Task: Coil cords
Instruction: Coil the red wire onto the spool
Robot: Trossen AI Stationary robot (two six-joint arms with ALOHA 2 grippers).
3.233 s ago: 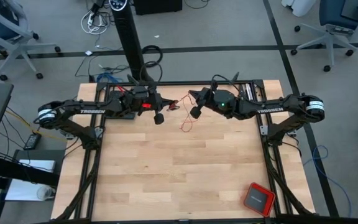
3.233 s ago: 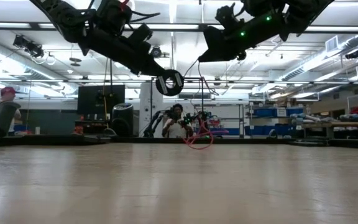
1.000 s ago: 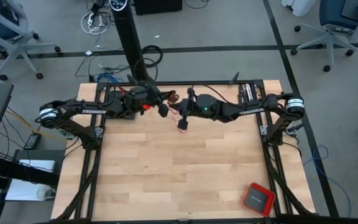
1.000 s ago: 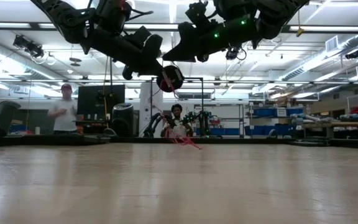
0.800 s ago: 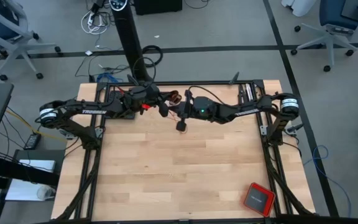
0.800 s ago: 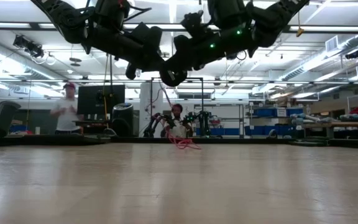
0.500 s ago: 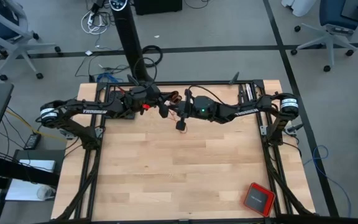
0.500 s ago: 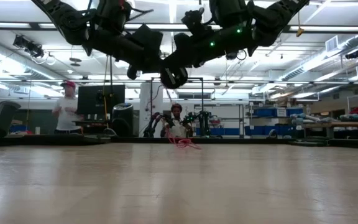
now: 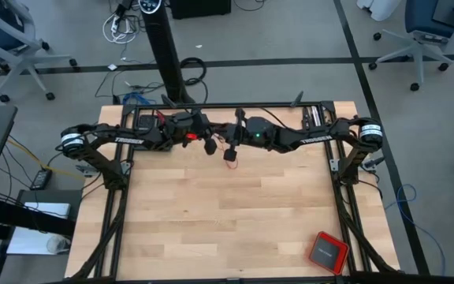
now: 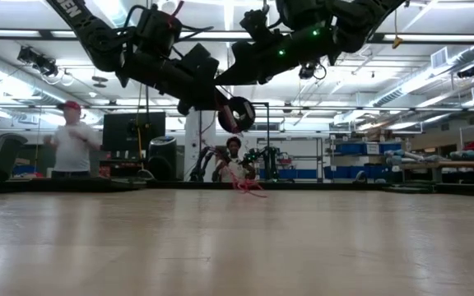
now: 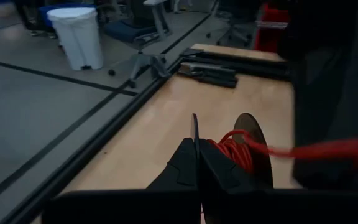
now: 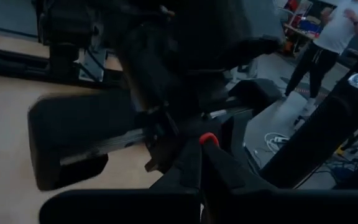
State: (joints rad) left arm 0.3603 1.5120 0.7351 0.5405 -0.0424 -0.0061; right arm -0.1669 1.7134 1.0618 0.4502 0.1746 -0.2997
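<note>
A thin red cord [image 10: 243, 187] lies in a small loose heap on the far middle of the table and rises to a dark round reel [image 10: 239, 113] held above it. In the left wrist view, red turns [image 11: 230, 153] are wound on the reel between its two dark discs. My left gripper [image 9: 210, 146] is shut on the reel. My right gripper [image 9: 231, 154] is close beside it, toward the table's right, and is shut on the cord [image 12: 208, 138]. Both are high above the table. My left gripper pinches the thin edge of one reel disc [image 11: 194, 127] between its two shut fingers. The reel is lifted clear of the table, its discs upright, and the wound cord sits beside the fingertips. My right gripper pinches a short bit of the red cord [image 12: 208, 138] at its fingertips. That bit is clear of the table, close to my left gripper.
A red square box with a dark top [image 9: 327, 252] lies at the table's near right corner. The black column [image 9: 166, 55] stands behind the far edge. A person [image 10: 72, 140] stands in the room beyond the table.
My left gripper has carried the reel a little toward the table's right and slightly down. My right gripper has stayed close by it. The cord heap on the table has shifted a little toward the table's left and become flatter.
</note>
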